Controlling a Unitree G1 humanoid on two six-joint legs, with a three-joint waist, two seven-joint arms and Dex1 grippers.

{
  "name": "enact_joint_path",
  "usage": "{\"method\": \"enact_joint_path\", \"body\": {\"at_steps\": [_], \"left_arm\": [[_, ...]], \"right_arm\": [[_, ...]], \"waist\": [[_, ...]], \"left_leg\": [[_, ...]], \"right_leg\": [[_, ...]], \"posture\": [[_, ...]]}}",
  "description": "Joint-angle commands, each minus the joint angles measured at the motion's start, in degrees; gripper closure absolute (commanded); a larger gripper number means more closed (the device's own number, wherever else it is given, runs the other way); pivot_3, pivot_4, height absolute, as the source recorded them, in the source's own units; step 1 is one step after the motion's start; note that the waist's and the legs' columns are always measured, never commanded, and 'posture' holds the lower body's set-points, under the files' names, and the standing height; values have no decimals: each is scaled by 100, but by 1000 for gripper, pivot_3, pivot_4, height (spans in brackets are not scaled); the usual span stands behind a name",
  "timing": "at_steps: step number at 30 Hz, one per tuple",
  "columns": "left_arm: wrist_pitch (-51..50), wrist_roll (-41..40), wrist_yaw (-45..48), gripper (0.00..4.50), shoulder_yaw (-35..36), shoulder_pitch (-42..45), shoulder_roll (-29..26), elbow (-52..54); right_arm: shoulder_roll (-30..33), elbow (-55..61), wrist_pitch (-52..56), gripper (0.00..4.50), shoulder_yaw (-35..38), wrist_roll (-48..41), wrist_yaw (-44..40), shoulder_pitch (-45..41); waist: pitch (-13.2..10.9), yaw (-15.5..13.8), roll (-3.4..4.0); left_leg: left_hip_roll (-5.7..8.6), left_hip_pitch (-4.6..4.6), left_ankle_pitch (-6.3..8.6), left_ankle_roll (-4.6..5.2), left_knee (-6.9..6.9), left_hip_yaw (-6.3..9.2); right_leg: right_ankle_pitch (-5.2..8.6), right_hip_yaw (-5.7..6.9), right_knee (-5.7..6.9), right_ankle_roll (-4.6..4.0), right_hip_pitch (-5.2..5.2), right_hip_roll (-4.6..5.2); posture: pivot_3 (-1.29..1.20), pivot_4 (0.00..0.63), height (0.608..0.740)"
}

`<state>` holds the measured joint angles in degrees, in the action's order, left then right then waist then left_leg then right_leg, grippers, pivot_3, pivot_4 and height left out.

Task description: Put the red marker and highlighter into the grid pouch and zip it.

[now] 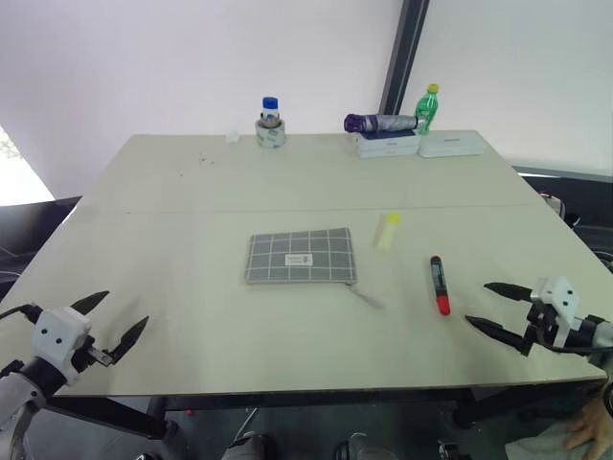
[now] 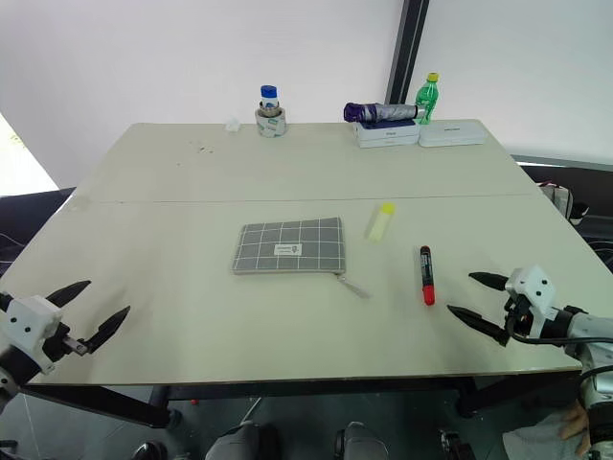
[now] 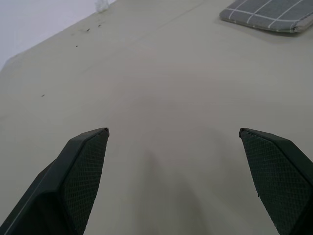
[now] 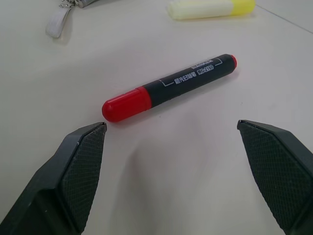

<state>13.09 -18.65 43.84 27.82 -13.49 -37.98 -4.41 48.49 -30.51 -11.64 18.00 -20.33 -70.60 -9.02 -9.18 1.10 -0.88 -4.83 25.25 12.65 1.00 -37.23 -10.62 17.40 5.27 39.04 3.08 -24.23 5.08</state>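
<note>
Table [image 1: 192,316]: pale, wide, seam line running across its middle.
Pouch [image 1: 301,256]: lies flat near table centre, white label on top, zipper edge toward the robot; its pull tab [image 4: 57,23] trails off the near right corner. Whether the zipper is open or closed is hard to make out.
Highlighter [image 1: 387,230]: on the table just right of the pouch, apart from it, yellow cap pointing away.
Marker [image 1: 439,285]: on the table right of and nearer than the highlighter, red cap toward the robot, black barrel away; nothing touches it.
Right gripper [image 1: 496,307]: released, fingers spread wide, holding nothing; low over the near right edge, near the marker's red cap but clear of it.
Left gripper [image 1: 121,318]: released, fingers wide, empty; over the near left corner, well apart from the pouch.
Far edge: tape roll [image 1: 270,134] with a blue-capped jar on it, folded umbrella [image 1: 380,123] on white boxes, green bottle [image 1: 426,108].
</note>
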Motion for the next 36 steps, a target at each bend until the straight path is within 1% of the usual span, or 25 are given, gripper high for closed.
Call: {"method": "enact_joint_path", "body": {"at_steps": [1, 5, 11, 24, 30, 32, 34, 36], "left_arm": [[163, -44, 29, 0, 167, 35, -92, -7], [-208, -109, -14, 0, 159, 138, -224, 55], [-104, -71, 28, 0, 154, 219, -264, 21], [133, 150, -148, 0, 81, 266, -175, 113], [202, 203, -197, 0, 19, 282, -112, 174], [431, 448, -260, 0, -79, 348, -139, 124], [653, 712, -324, 0, -206, 536, -212, -6], [769, 836, -363, 0, -302, 751, -269, -153]], "right_arm": [[92, -42, -157, 51, 112, -7, 37, -104], [52, -82, -188, 51, 84, 3, 105, -188], [20, -244, -240, 51, -7, 91, 157, -454], [-72, -436, -258, 51, -178, 163, 173, -843], [-181, -197, 17, 51, -264, 104, 180, -966], [-295, 180, 304, 576, -295, -53, 220, -958], [-507, 651, 539, 1394, -356, -154, 429, -1020], [-722, 1046, 737, 2468, -416, -182, 683, -1105]], "waist": [[0, -5, 0], [0, -14, 0], [0, 4, 1], [0, -3, 1], [0, 6, 1], [0, 4, 1], [0, -1, 1], [0, -4, 1]], "left_leg": [[0, 0, 0, 0, 0, 0], [0, 0, 0, 0, -2, 1], [0, 0, 0, 0, -2, 0], [1, 0, 0, 0, -2, 0], [0, 0, 0, 0, -1, 0], [0, 0, 0, 0, -1, -1], [0, 0, -1, -1, -1, -1], [0, 0, -1, -2, -2, 0]], "right_leg": [[0, 0, 0, 0, 0, 0], [0, 0, 0, -1, 1, 2], [0, -2, 0, -1, 1, 1], [0, -2, 0, 1, 1, 1], [-1, -2, 0, 1, 1, 1], [-1, -2, 0, 1, 1, 1], [-1, -2, 0, 1, 1, 1], [-2, -2, 2, 0, 2, 1]], "posture": [[0, 150, 738], [0, 150, 738], [0, 150, 738], [0, 150, 738], [0, 150, 738], [0, 150, 738], [0, 150, 738], [0, 150, 738]]}}
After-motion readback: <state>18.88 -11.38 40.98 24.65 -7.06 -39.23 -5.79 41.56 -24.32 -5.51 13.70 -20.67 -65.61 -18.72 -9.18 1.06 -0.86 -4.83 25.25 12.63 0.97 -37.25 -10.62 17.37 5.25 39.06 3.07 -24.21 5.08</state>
